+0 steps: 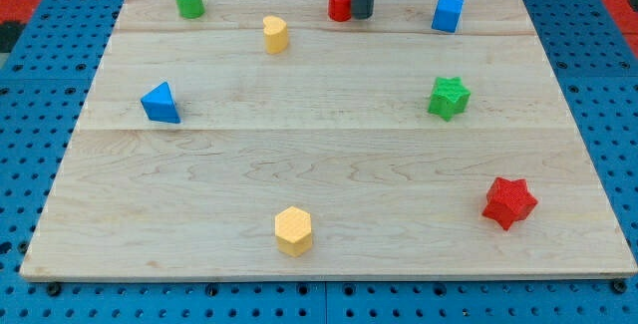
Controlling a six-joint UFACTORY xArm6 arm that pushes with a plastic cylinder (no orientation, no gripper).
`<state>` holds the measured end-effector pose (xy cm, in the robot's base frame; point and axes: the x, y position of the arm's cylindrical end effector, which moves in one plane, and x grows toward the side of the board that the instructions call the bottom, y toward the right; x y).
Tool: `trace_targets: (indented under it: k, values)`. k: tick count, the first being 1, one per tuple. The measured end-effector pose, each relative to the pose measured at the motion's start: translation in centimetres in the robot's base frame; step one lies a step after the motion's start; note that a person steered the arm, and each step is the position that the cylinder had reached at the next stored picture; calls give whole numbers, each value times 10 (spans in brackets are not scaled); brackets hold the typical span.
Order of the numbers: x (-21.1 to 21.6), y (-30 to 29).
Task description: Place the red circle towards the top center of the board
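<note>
The red circle (339, 4) stands at the top centre of the wooden board (329, 145), partly hidden on its right by my dark rod. My tip (362, 15) rests on the board touching the red circle's right side. A red star (509, 202) lies at the view's lower right, far from the tip.
A green cylinder (188, 0) is at the top left, a yellow block (275, 35) below and left of the red circle, a blue cube (448, 13) at the top right, a green star (449, 98) at mid right, a blue triangle (160, 104) at mid left, a yellow hexagon (293, 230) at the bottom centre.
</note>
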<state>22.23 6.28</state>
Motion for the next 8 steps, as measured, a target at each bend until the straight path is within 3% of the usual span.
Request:
trace_targets:
  k: [8]
  values:
    - [-5, 10]
